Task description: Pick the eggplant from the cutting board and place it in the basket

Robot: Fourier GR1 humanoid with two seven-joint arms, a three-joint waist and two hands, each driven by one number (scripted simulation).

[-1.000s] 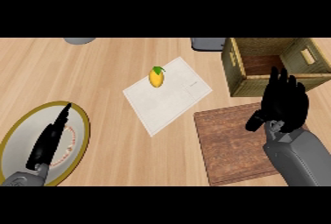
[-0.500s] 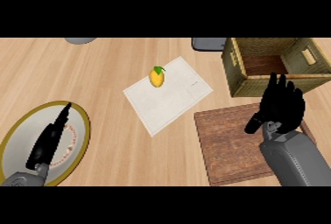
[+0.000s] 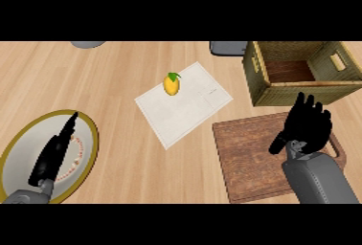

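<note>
The wooden cutting board (image 3: 247,158) lies at the lower right of the head view. Above it my right hand (image 3: 308,125) is open, fingers straight and pointing toward the basket (image 3: 297,93). The woven basket stands at the upper right, and its brown floor (image 3: 288,71) shows bare. I see no eggplant on the board, in the basket or in either hand; the part of the board under my right hand and forearm is hidden. My left hand (image 3: 53,155) rests open at the lower left, fingers straight over a plate.
A yellow fruit with a green stem (image 3: 171,84) lies on a white cloth (image 3: 185,107) in the middle of the counter. A gold-rimmed plate (image 3: 17,143) sits at the lower left. Two grey objects (image 3: 228,47) (image 3: 87,44) are cut off at the far edge.
My right hand has drawn back a little from the basket toward the near edge, over the cutting board. The left hand has not moved.
</note>
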